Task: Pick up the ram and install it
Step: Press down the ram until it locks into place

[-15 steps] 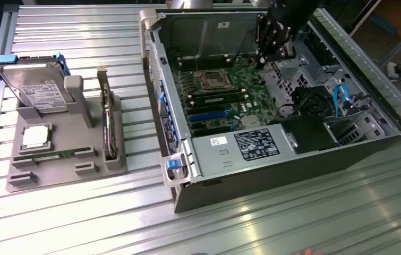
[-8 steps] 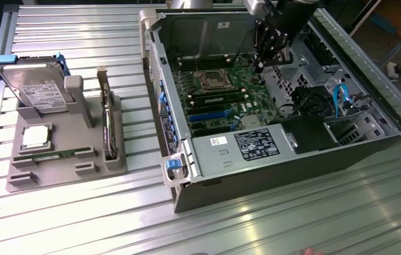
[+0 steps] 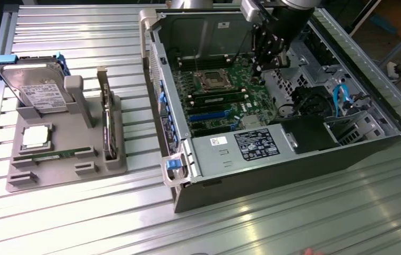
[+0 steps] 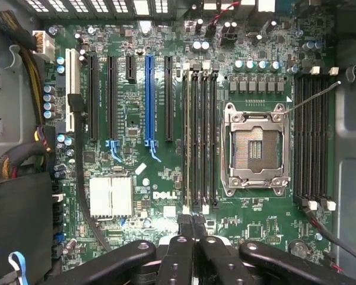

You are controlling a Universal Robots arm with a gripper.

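The claw [image 4: 191, 228], fingers pressed together and empty, hangs inside the open black computer case [image 3: 271, 159] above the green motherboard [image 4: 166, 178]. The ram [image 3: 57, 155], a thin green circuit-board stick, lies in the grey holder tray [image 3: 66, 175] on the ribbed metal surface [image 3: 292, 223]. It looks light, stiff and fragile; best gripped along its long edges.

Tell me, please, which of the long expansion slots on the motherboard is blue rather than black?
The blue slot is the third of four long slots, counted from the white slot; its neighbours are black.
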